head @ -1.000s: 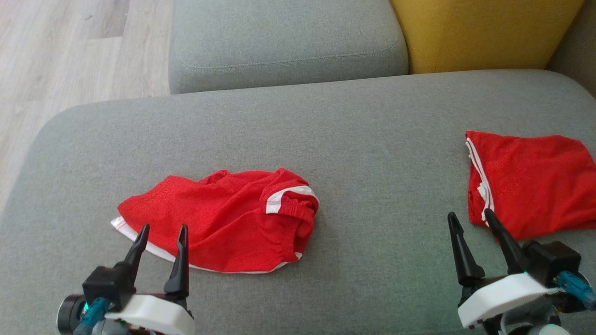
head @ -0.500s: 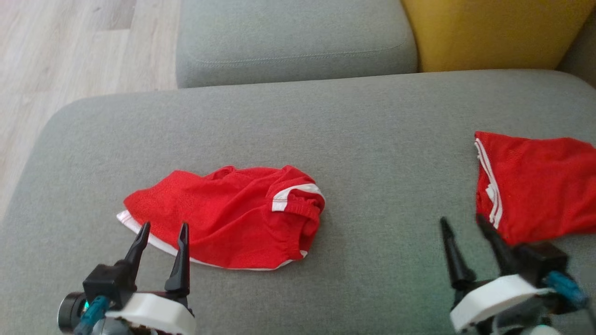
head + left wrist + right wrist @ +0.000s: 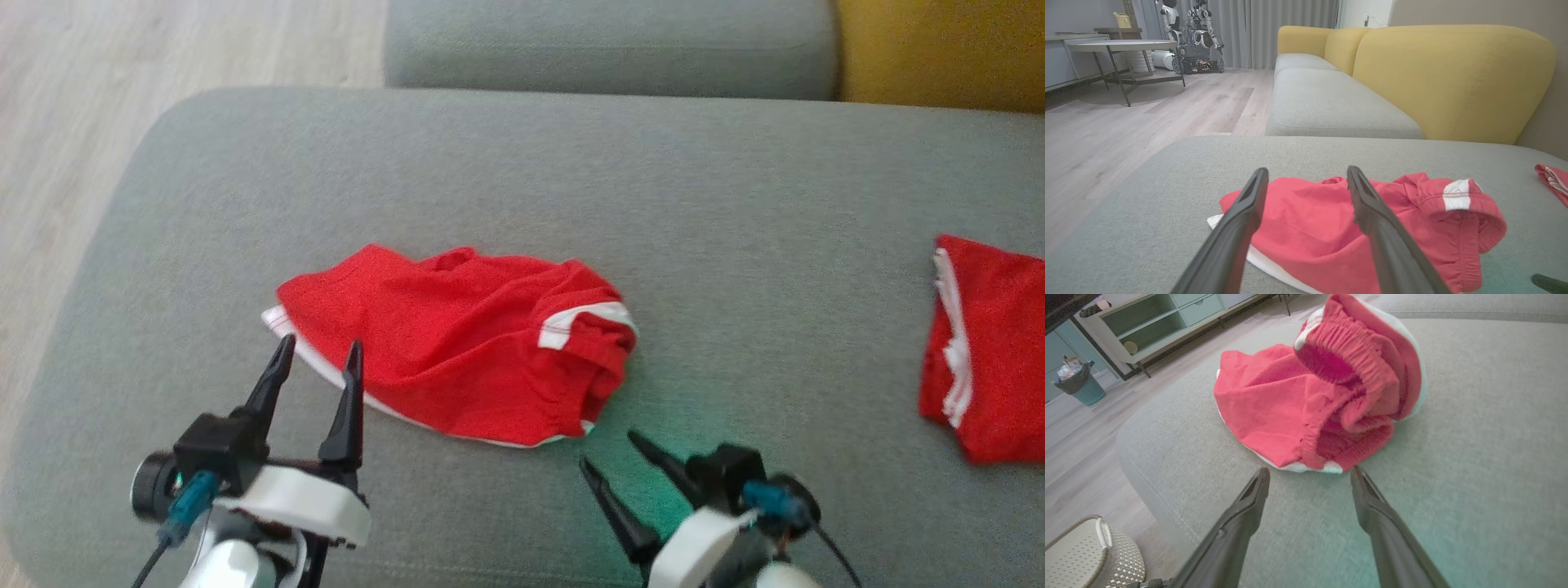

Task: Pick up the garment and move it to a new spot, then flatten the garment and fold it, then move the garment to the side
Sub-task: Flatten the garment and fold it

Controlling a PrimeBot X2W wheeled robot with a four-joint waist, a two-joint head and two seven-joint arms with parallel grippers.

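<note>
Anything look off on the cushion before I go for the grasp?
Only the red shorts with white trim: they lie crumpled on the grey sofa seat, elastic waistband bunched and gaping at the right end. The second red garment at the far right lies flat. Nothing looks spilled or torn.

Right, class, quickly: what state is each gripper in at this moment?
Left gripper: open, empty, by the crumpled red shorts.
Right gripper: open, empty.

left pincer (image 3: 321, 343) | right pincer (image 3: 608, 449) | black fingers (image 3: 347, 400) | white casings (image 3: 298, 502) | teal cables (image 3: 189, 502)
</note>
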